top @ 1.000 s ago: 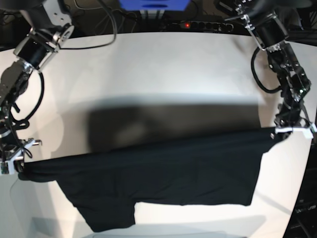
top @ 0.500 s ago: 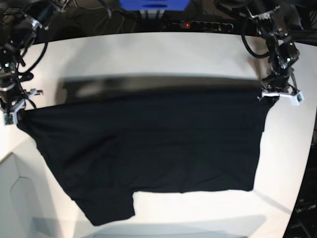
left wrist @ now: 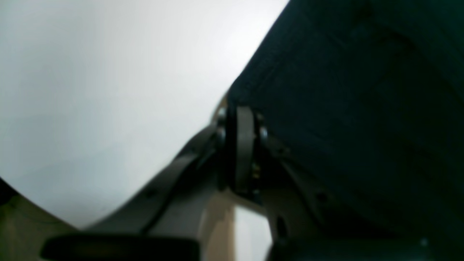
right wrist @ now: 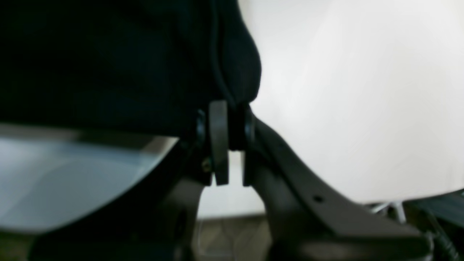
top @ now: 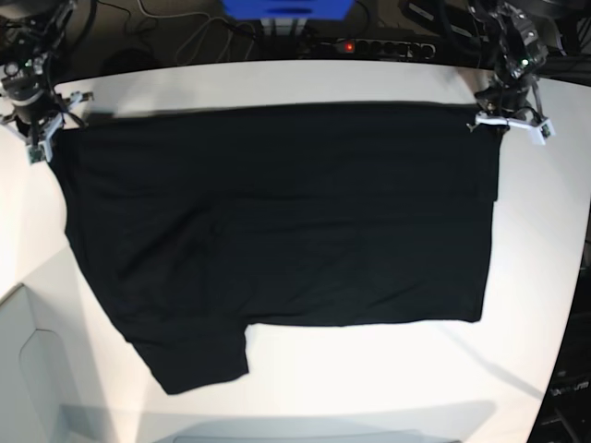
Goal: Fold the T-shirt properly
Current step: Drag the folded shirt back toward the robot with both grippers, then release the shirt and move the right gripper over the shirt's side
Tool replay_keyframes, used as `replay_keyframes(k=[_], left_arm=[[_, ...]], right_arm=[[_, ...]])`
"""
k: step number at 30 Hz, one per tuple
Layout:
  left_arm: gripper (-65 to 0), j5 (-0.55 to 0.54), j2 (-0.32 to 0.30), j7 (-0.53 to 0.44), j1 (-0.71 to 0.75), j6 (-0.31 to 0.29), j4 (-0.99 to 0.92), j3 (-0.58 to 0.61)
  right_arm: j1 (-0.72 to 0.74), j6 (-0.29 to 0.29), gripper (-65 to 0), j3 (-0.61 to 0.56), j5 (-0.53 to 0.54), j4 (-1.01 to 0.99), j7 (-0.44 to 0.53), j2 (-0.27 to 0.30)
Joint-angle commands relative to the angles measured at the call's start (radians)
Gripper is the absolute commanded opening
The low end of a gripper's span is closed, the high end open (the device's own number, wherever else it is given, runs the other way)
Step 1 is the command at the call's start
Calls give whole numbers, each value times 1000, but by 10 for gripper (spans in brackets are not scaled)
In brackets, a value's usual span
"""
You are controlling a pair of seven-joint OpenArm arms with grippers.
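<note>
The black T-shirt (top: pixel 277 212) is stretched wide over the white table (top: pixel 388 378), its top edge near the far side and one sleeve hanging toward the front left. No print shows on the side facing up. My left gripper (top: pixel 491 122) is shut on the T-shirt's far right corner; the left wrist view shows its fingers (left wrist: pixel 243 145) pinching the dark fabric (left wrist: pixel 362 108). At the far left corner my right gripper (top: pixel 48 140) is shut on the cloth, with fabric (right wrist: pixel 108 61) bunched above its closed fingers (right wrist: pixel 219 141).
A power strip (top: pixel 374 46) and cables run along the dark back edge behind the table. A blue object (top: pixel 286 9) sits at the back centre. A pale panel (top: pixel 28 369) stands at the front left corner.
Both grippers have carried the T-shirt's held edge from about the middle of the table to the far side. The cloth has spread out flat and now covers much more of the table.
</note>
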Motion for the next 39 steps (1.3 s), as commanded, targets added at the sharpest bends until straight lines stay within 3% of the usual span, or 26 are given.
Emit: replay_keyframes(k=[1,7,20,25,29,31,36,39], left_arm=[[-650,-5,-16,-20,15,-2,34,-8],[-650,-4,-13,-9,73,-2,100,-72],[-650,-4,-14,-5,106,-2,90,-69],[-649,-4,-22,109,100,-2,90,-74],[-644,-5,-13,124,95,-2,90,-107],[-600,-5,-13,124,95,-2,92,-112],[-347,-5,-13,115,96,-2,94,-115],[-312,-5,-13,113,95,-2,104,-115]], right_arm=[[-11,-5,-650,7,4,19,17,8],[-71,-5,-650,7,4,19,17,0],[-134,-5,-650,8,1,16,17,-18],[-135,-5,-650,7,1,14,17,-21],[-135,-5,-650,7,1,12,17,-21],[-135,-5,-613,7,1,12,17,-21],[-135,-5,-433,8,1,28,17,-21],[-126,-5,-355,50,4,65,17,-32]])
